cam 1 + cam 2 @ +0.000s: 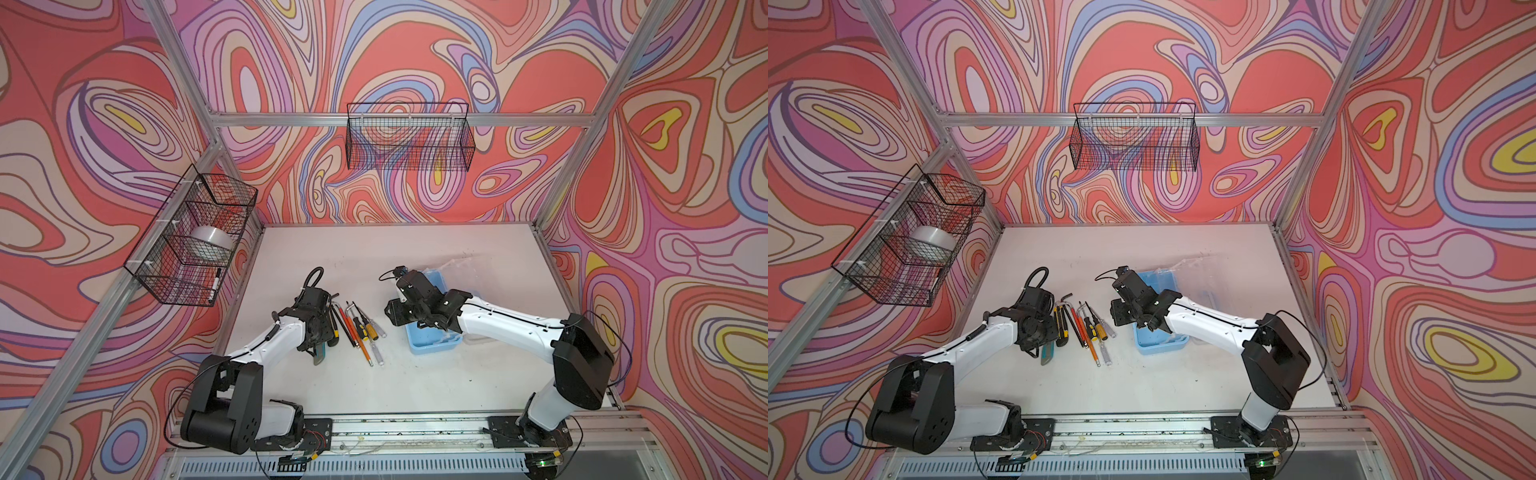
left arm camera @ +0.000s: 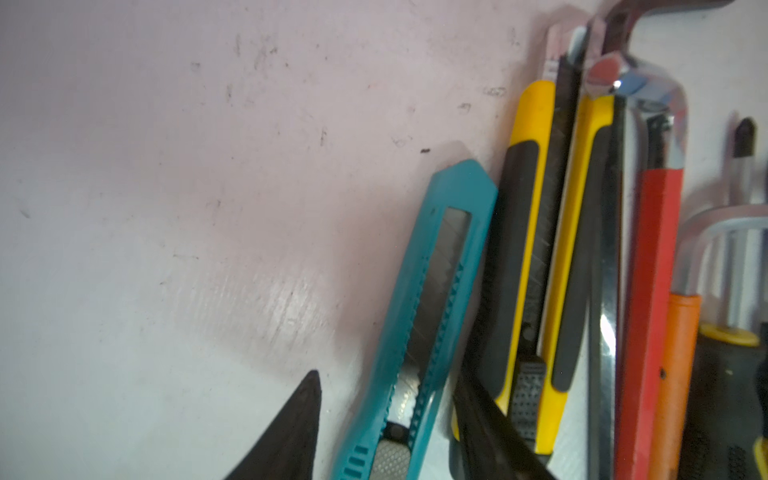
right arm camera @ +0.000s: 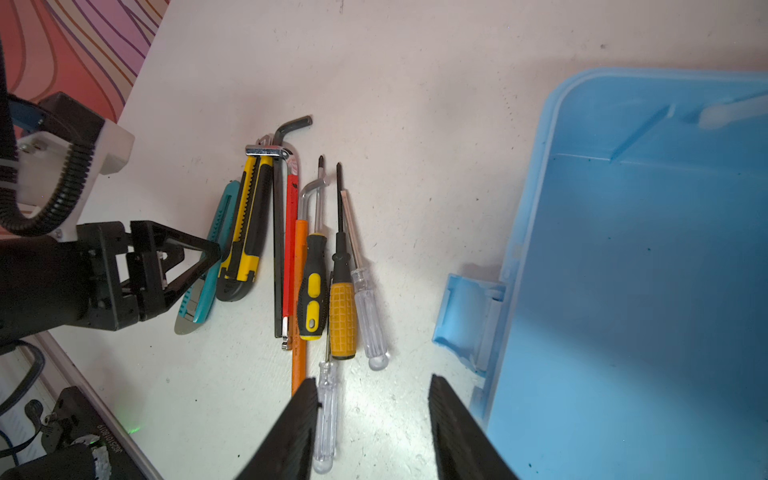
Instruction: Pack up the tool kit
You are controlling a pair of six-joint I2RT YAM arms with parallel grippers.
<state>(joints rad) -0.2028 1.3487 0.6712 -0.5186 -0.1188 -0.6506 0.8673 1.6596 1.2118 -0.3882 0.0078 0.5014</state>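
The tool kit's light-blue box (image 1: 432, 345) (image 3: 623, 291) lies open on the white table, its clear lid (image 1: 457, 266) folded back. Left of it, loose tools lie in a row: a teal utility knife (image 2: 432, 291) (image 3: 226, 203), a yellow-black knife (image 2: 536, 232), hex keys (image 3: 291, 129) and screwdrivers (image 3: 343, 307). My left gripper (image 2: 386, 374) (image 1: 318, 336) is low over the teal knife. Its jaws are open and straddle the knife's slider end, with a gap showing on one side. My right gripper (image 3: 372, 380) (image 1: 392, 318) hovers open between the tools and the box, holding nothing. A clear-handled screwdriver (image 3: 328, 415) lies beside one finger.
A black wire basket (image 1: 195, 237) on the left wall holds a white bowl (image 1: 210, 243) and a marker (image 1: 215, 284). Another wire basket (image 1: 409, 137) hangs on the back wall. An aluminium rail (image 1: 415, 428) carrying both arm bases runs along the table's front edge.
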